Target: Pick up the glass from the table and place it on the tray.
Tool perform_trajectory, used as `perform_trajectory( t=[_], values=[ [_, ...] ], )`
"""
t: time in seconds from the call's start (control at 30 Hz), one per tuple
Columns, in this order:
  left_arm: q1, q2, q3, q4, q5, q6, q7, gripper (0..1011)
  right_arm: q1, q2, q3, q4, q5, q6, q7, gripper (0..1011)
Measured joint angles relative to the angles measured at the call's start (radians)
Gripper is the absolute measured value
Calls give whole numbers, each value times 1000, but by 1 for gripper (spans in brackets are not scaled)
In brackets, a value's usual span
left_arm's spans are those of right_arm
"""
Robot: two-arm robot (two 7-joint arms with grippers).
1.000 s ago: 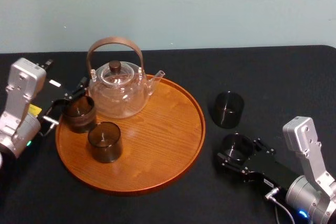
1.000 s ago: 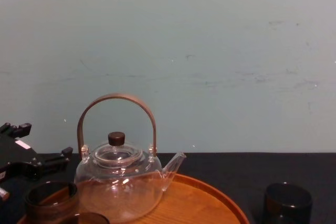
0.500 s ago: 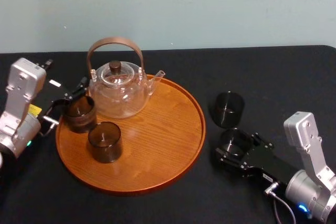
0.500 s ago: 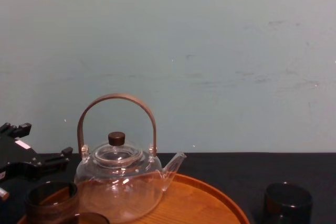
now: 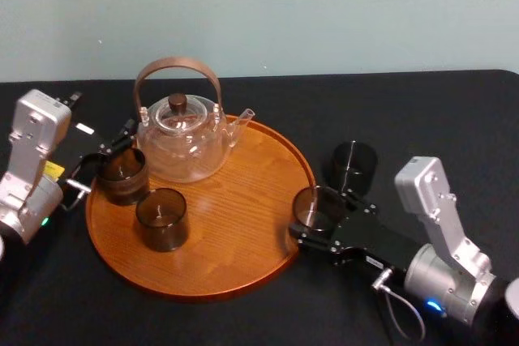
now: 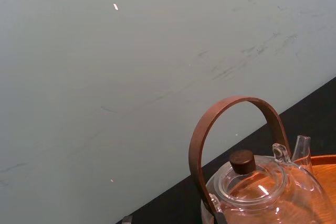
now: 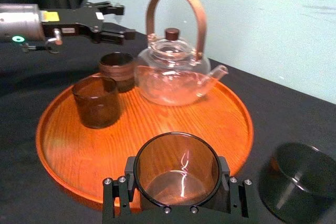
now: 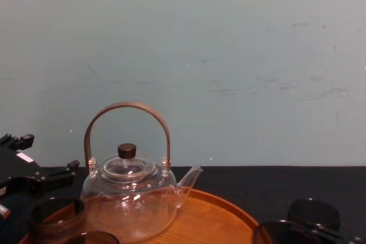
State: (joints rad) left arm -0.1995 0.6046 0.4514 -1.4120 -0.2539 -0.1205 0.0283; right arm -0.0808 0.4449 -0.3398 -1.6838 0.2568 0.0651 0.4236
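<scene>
Far left: the left gripper is parked at the tray's left rim with its jaws spread, just beside a brown glass. Contact can't be resolved.

The tray carries three items, all in its left half:
- a clear teapot at the back-left
- the brown glass at the left rim
- a second dark glass in front of that

All three look empty. The tray's right half is bare wood.

The held glass is upright, mouth up and empty, and sits over the tray's right rim. I cannot tell whether its base clears the rim or rests on it.

The right gripper pinches the held glass from both sides, its arm reaching in from the front-right corner of the table. The right arm is much the nearer one.

Key relation: bare tray floor lies to the robot's left of the held glass, just inside the rim. Judgement: a short carry leftward, then lower, keeping the base above the rim.

A third glass stands on the table just right of the tray.
</scene>
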Motion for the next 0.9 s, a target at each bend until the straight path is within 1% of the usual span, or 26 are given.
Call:
perform_trajectory(
  t=[0.23, 0.3, 0.33, 0.47, 0.57, 0.7, 0.9],
  values=[
    [0, 0, 0, 0, 0, 0, 0, 1001, 71, -16, -56, 34, -7, 15, 23, 905],
    [0, 0, 0, 0, 0, 0, 0, 1001, 106, -26, -79, 60, -11, 22, 32, 905],
    [0, 0, 0, 0, 0, 0, 0, 1001, 106, -26, -79, 60, -11, 22, 32, 905],
    [0, 0, 0, 0, 0, 0, 0, 1001, 156, -44, -110, 102, -15, 29, 43, 905],
    [0, 0, 0, 0, 0, 0, 0, 1001, 178, -54, -124, 125, -16, 29, 49, 905],
    [0, 0, 0, 0, 0, 0, 0, 1001, 216, -73, -153, 166, -16, 30, 60, 905],
    [0, 0, 0, 0, 0, 0, 0, 1001, 251, -93, -185, 207, -17, 31, 73, 905]
  ],
)
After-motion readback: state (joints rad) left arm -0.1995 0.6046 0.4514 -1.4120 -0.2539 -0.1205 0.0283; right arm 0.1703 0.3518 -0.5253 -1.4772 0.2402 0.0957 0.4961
